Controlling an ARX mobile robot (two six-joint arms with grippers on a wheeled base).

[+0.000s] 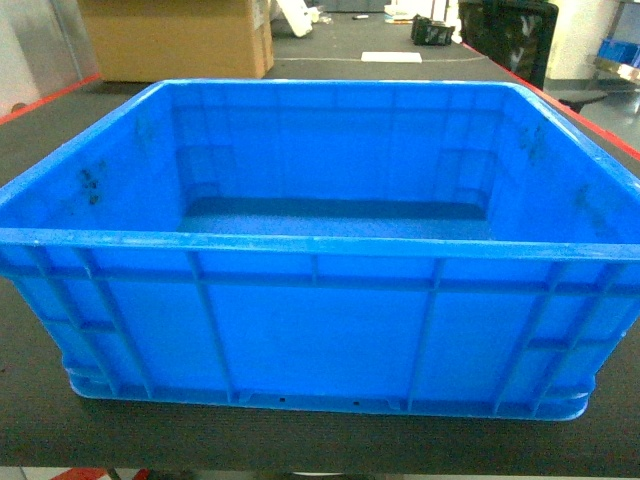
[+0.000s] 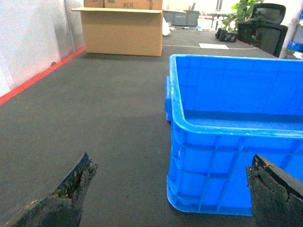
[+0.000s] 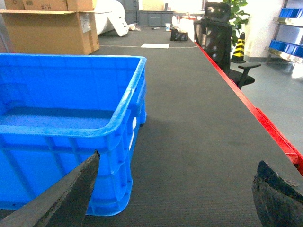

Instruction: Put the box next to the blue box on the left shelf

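We see the box [image 1: 320, 330] sitting empty on the dark mat [image 2: 94, 118], dead ahead. Left gripper [image 2: 173, 194] jaws spread at its left corner, right gripper [image 3: 180, 198] spread at its right corner; neither touches it.

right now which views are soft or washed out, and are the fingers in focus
Head view: slightly soft, box evenly lit. Left wrist: back wall washed out, left gripper fingers blurred. Right wrist: bright background near the shelf, right gripper fingers dark, out of focus.
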